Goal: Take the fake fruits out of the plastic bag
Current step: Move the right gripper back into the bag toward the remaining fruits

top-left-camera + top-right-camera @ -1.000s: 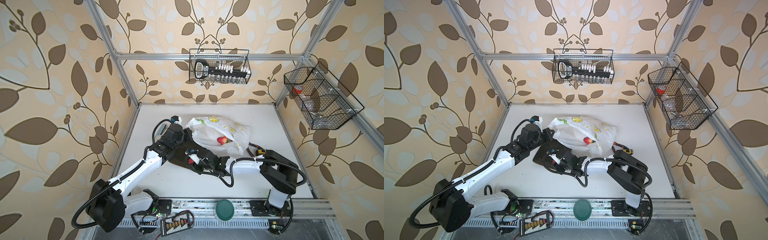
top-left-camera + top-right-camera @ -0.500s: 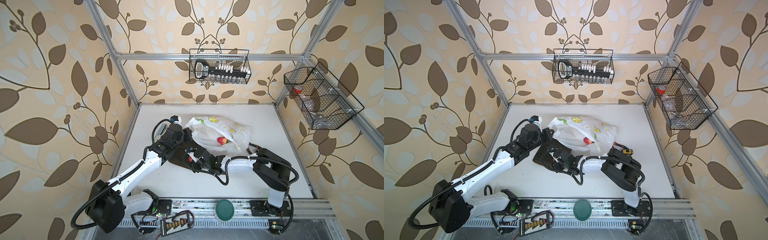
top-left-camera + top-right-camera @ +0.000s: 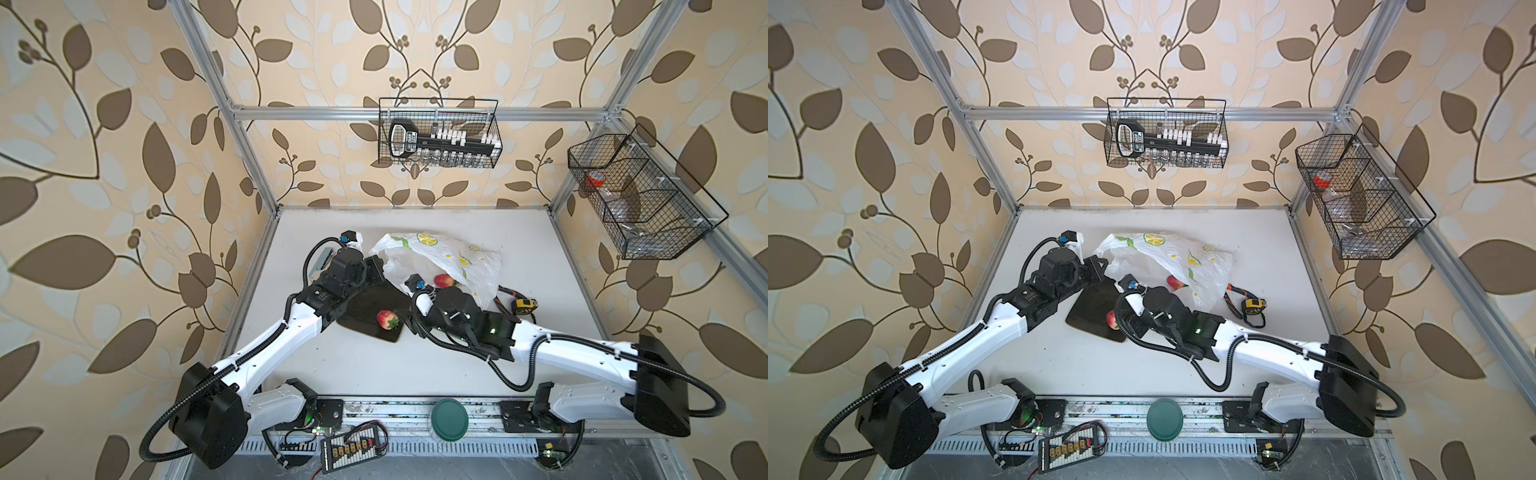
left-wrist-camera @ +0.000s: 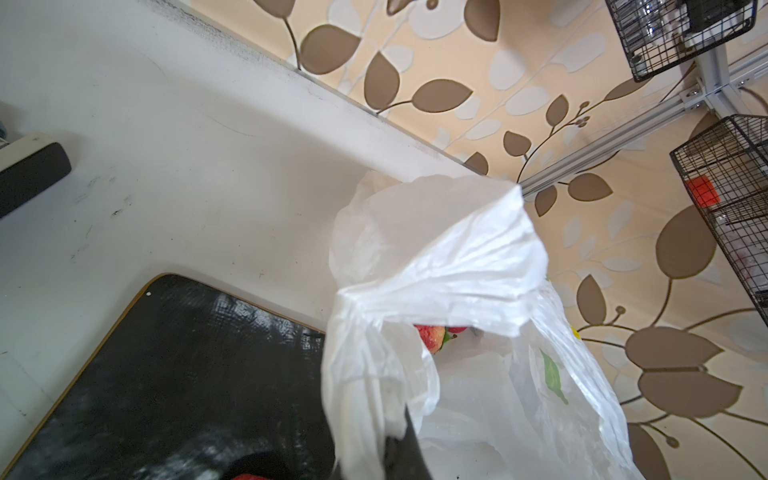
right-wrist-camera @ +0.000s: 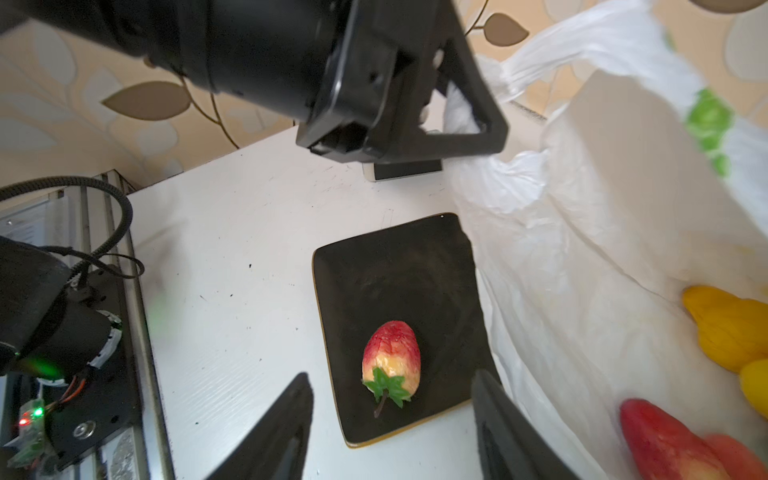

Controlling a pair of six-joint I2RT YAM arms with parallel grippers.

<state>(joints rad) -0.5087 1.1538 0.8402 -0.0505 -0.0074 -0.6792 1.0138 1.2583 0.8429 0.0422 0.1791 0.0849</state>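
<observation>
Left gripper [image 3: 380,269]: at the far-left corner of the black plate [image 3: 360,308]. Its jaws are pinched together on a bunched fold of the plastic bag [image 3: 440,257], holding that edge up off the table.
Black plate: square and dark with a thin golden rim, lying flat on the white table.
Strawberry [image 3: 387,320]: lies on its side on the plate, toward the near-right corner and clear of the bag. It is glossy red fading to yellow near the green cap, with the cap and short stem turned toward the right gripper [image 5: 392,376].
Right gripper: just off the plate's near-right edge, fingers apart with nothing gripped. The strawberry lies in front of them, untouched.
Plastic bag: thin, crinkled and white, printed with lemon slices and green leaves. It rests against the plate's far-right side, its mouth open toward the plate.
Red fruit [image 3: 444,281]: inside the bag's mouth, right of the plate.
Yellow pear [image 5: 723,328]: deeper inside the bag, beside red fruits, in the right wrist view.
Tape measure [image 3: 523,306]: yellow and black, well right of the plate, past the bag.
</observation>
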